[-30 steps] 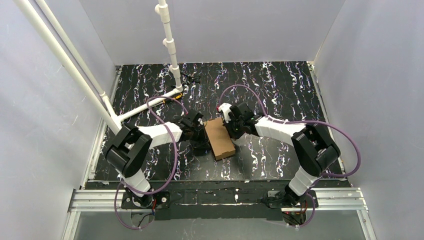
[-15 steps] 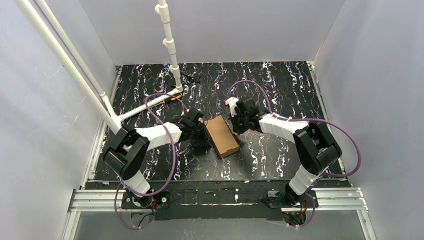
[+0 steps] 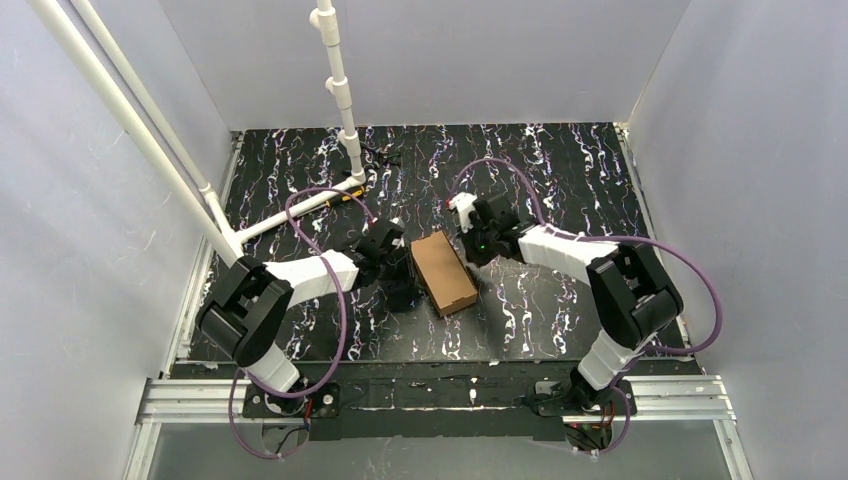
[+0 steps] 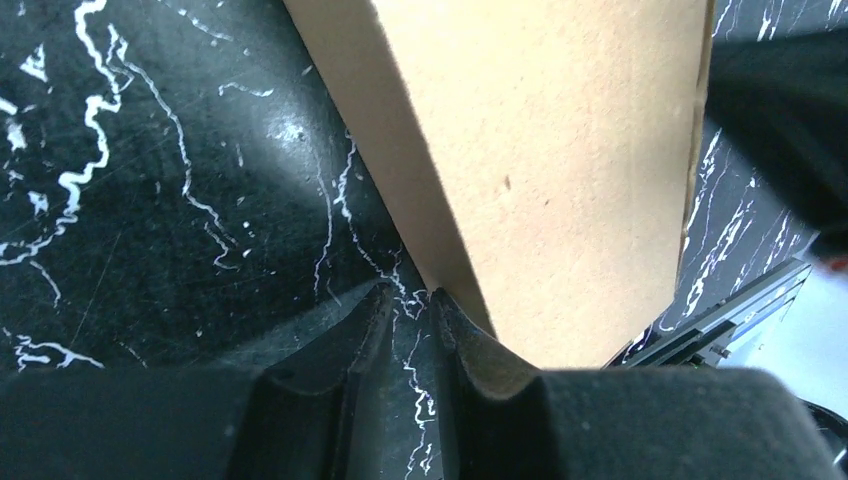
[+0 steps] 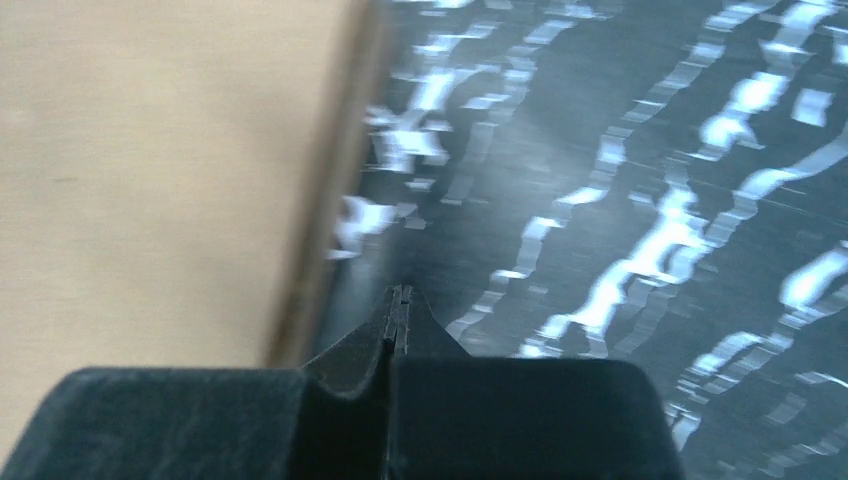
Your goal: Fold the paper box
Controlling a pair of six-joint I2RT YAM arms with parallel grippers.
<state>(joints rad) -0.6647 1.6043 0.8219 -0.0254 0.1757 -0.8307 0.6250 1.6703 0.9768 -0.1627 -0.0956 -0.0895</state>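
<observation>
The paper box (image 3: 443,272) is a closed brown cardboard block lying on the black marbled table (image 3: 560,180) between the two arms. My left gripper (image 3: 402,282) sits low at the box's left side. In the left wrist view its fingers (image 4: 410,295) stand a narrow gap apart with only table between them, the right finger close against the box's (image 4: 560,150) shaded side wall. My right gripper (image 3: 470,250) hovers by the box's far right corner. In the right wrist view it (image 5: 400,293) is shut and empty, with the box (image 5: 150,170) just to its left.
A white pipe frame (image 3: 340,90) rises at the back left, and a small orange-and-black marker (image 3: 345,195) lies by its foot. Grey walls enclose three sides. A metal rail (image 3: 430,395) runs along the near edge by the arm bases.
My right gripper has lifted off the box's top and drawn back toward the far right. The left gripper's jaws have parted slightly. The box has turned a little.
</observation>
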